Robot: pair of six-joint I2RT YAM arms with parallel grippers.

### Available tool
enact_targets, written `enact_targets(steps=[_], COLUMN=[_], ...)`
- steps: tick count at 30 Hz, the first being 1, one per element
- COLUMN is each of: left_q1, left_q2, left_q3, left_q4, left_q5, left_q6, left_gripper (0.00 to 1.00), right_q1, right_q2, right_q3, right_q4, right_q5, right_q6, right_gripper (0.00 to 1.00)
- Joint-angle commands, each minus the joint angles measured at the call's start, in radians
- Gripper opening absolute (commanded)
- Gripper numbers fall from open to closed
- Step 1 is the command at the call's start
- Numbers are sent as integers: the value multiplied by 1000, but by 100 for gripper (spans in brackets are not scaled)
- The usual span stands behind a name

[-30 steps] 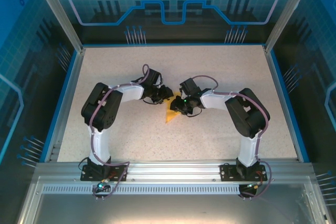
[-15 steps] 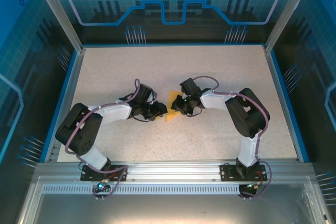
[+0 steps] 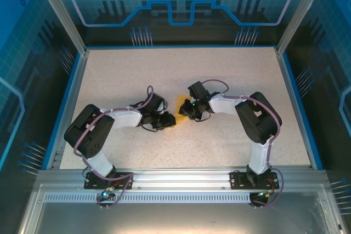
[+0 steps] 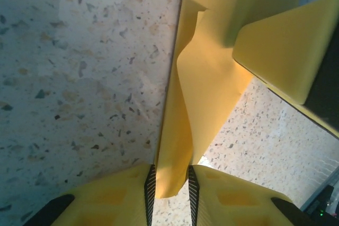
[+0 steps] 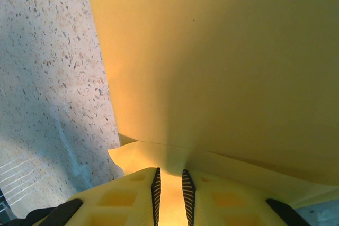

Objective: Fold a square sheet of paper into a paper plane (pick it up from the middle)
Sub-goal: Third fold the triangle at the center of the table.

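Centrally, paper sheet (image 4: 206, 88) between left gripper (image 4: 169, 175) and right gripper (image 5: 169, 178)

Thin orange-yellow sheet of paper (image 3: 179, 104), plain, folded over and curled, lying on the middle of the counter (image 3: 247, 80).

A flat table top of off-white, stone-look material flecked grey and brown (image 3: 230, 75), bordered by a blue rim (image 3: 303, 119), spans the frame's middle. At its centre a thin orange-yellow sheet of paper (image 3: 180, 104) lies on the speckled surface, a folded flap curling up.
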Motion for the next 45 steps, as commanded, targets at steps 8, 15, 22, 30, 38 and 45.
enact_targets(steps=[8, 15, 22, 30, 38, 45], left_q1=[-3, -2, 0, 1, 3, 4], left_q2=[12, 44, 42, 40, 52, 59], left_q3=[36, 42, 44, 59, 71, 84], left_q4=[54, 59, 45, 16, 11, -10], left_q5=[8, 15, -17, -33, -39, -56], left_q6=[33, 30, 36, 41, 47, 59], left_gripper=[24, 21, 12, 9, 9, 9], right_q1=[-14, -16, -17, -23, -3, 16], right_q2=[43, 39, 3, -97, -113, -72], right_q3=[0, -4, -3, -17, -55, -52], right_q4=[-75, -74, -72, -9, 36, 69], right_q5=[54, 54, 57, 3, -46, -80], right_q6=[0, -1, -29, -126, -137, -113], right_gripper=[23, 23, 26, 30, 25, 20])
